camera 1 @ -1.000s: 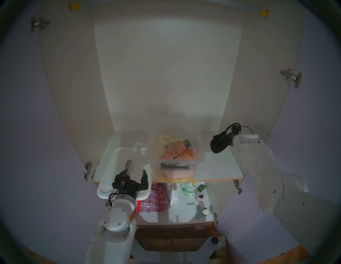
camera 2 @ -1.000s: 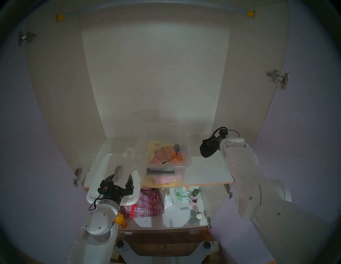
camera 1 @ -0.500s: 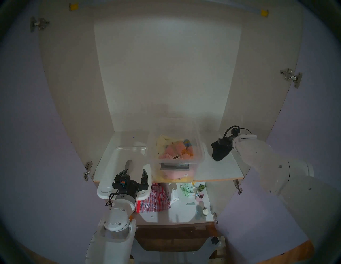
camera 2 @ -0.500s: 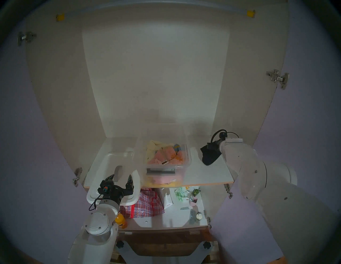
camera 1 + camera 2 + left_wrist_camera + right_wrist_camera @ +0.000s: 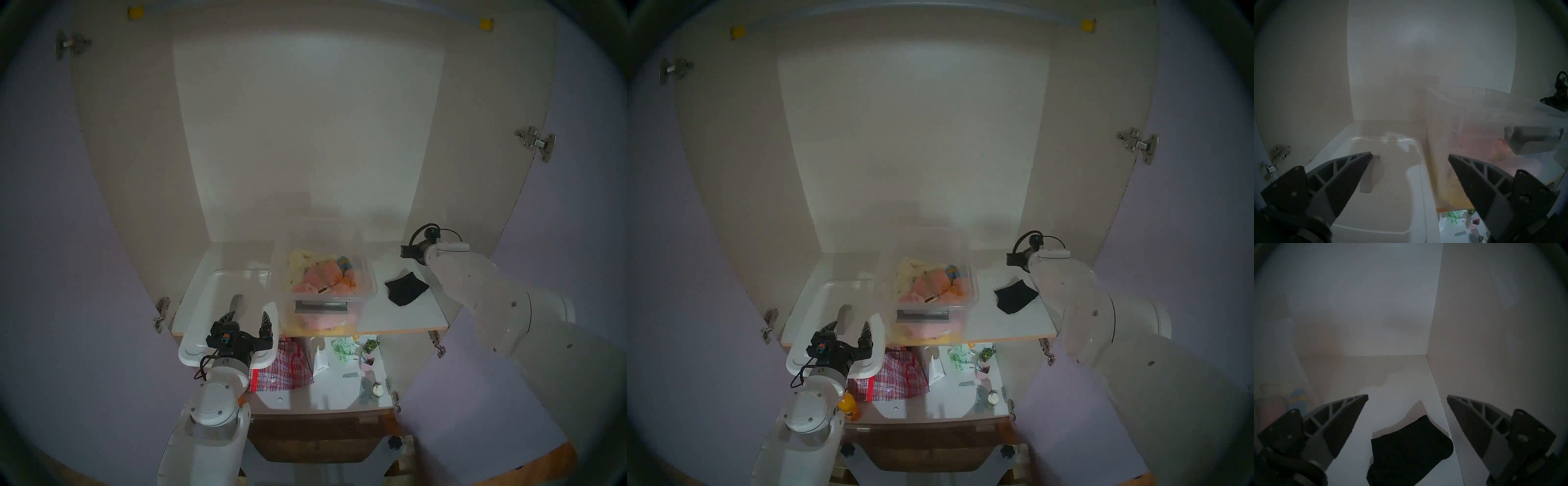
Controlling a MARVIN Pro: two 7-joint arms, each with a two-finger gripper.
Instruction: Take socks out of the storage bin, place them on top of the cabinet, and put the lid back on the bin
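The black socks (image 5: 405, 286) lie flat on the cabinet's white shelf (image 5: 400, 315), to the right of the clear storage bin (image 5: 373, 288). They also show in the right wrist view (image 5: 1410, 450). My right gripper (image 5: 1407, 396) is open and empty, raised just above and behind the socks (image 5: 1015, 296). The bin is uncovered, with pastel cloths inside. The white lid (image 5: 217, 305) lies on the shelf left of the bin and overhangs the front edge. My left gripper (image 5: 248, 314) is open over the lid's front part (image 5: 1390, 195), beside its grey bar handle (image 5: 1370, 174).
The lower shelf holds a red checked bag (image 5: 281, 366), a white paper bag (image 5: 320, 359), a pink cup (image 5: 368, 361) and an orange bottle (image 5: 849, 409). The lilac doors (image 5: 68, 237) stand open on both sides. The cabinet's right wall is close to my right gripper.
My right gripper lowered the socks onto the shelf, opened and let them go, then rose a little. The left arm, the lid and the bin have not moved.
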